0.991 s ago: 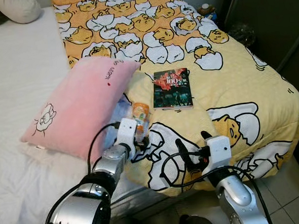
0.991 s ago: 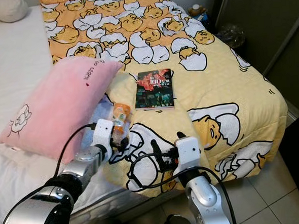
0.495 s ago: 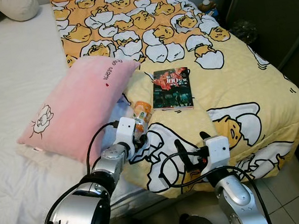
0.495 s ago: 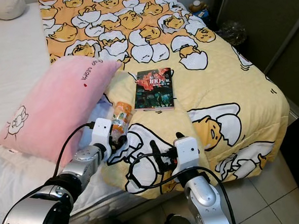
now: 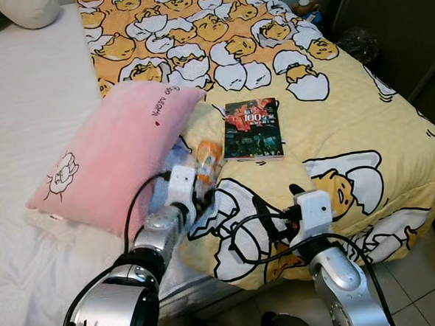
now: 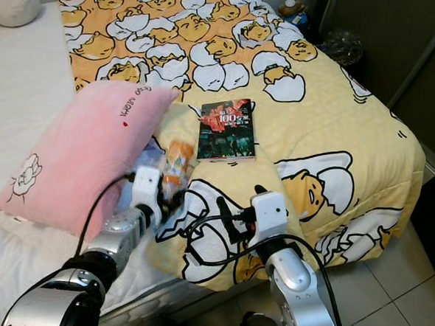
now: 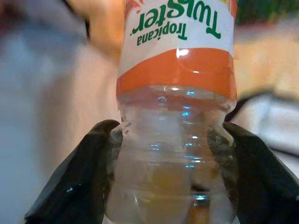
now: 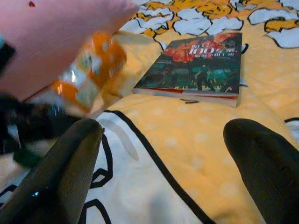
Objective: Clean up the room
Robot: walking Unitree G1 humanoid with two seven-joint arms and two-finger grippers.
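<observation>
Yellow blanket (image 5: 348, 125) with cartoon egg characters covers the right half of the bed, running down to its foot edge, and that's where all the action is. An orange-labelled plastic bottle (image 5: 205, 162) is being lifted just off it, right at the blanket's left edge, beside the right edge of a pink pillow (image 5: 110, 158) that sits on the white sheet (image 5: 21, 94). The left gripper (image 5: 199, 201) is clamped on the clear lower part of the bottle; in the wrist view you can see both black fingers (image 7: 81, 172) pressed against its sides, "Tropicana Twister" label and all. A book (image 5: 251, 128) with a dark cover lies flat just beside the bottle, toward the middle of the blanket. The right gripper (image 5: 274, 213) hangs over the blanket near the foot edge of the bed, fingers (image 8: 60, 168) spread wide with nothing between them, pointed toward the book and bottle. A pale cushion (image 5: 25, 11) sits up at the far left corner of the bed.
</observation>
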